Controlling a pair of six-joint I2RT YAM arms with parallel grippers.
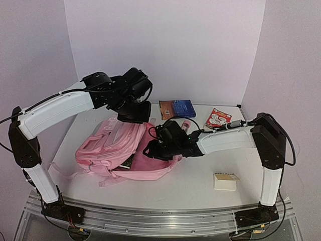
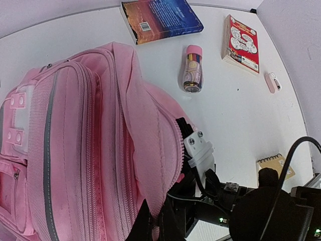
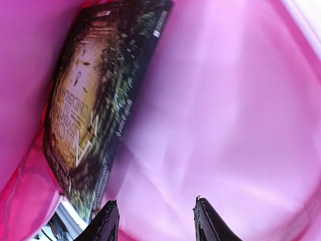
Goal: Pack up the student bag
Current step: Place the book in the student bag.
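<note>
The pink bag (image 1: 111,145) is lying on its side on the left half of the white bench (image 1: 190,193), its mouth facing right toward the middle. The left hand (image 2: 152,220) is reaching down over the far side of the bag and is clamping together on the pink edge of the opening, holding that flap raised. The right hand (image 3: 156,223) is reaching into the mouth from the right, its fingers standing apart with only pink lining showing between them and nothing gripped. A dark book (image 3: 95,110) is sitting inside the bag, leaning against the lining just left of the right hand; the top view is showing one corner of it in the opening. Outside the bag, a blue book (image 1: 176,108) is lying flat at the far edge of the bench, and a red book (image 1: 218,118) is lying to its right near the far right corner. A clear tube (image 2: 192,68) with a pink cap is lying between those books and the bag. A notepad (image 1: 226,181) is resting well apart, near the right arm's base.
</note>
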